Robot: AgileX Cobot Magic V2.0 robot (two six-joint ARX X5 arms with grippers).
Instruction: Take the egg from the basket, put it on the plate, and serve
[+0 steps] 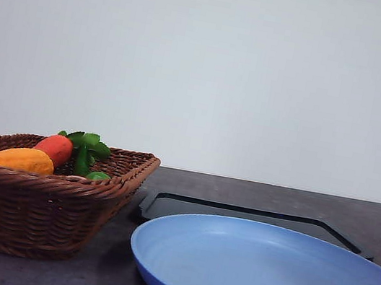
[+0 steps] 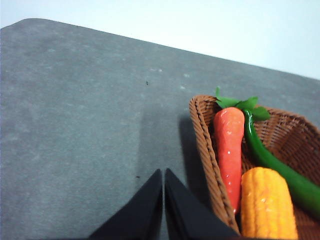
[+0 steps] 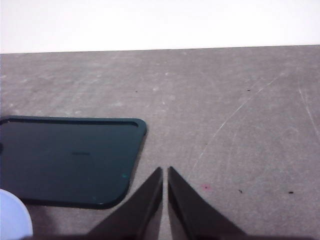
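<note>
Your left hand, fingers together and empty, hovers over the desk beside the basket; open wide, hunt the unseen egg among the vegetables, blue plate waiting.

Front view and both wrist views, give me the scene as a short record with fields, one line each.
basket: dark-brown woven wicker basket, left on the table
basket contents: orange carrot with green leaves, yellow corn cob, long green pepper
egg: cannot be seen among the contents
plate: large round light-blue plate, front right, nothing on it
tray: flat black rectangular tray, behind the plate
left claw: shut, over bare grey tabletop beside the basket
right claw: shut, beside the tray
</note>
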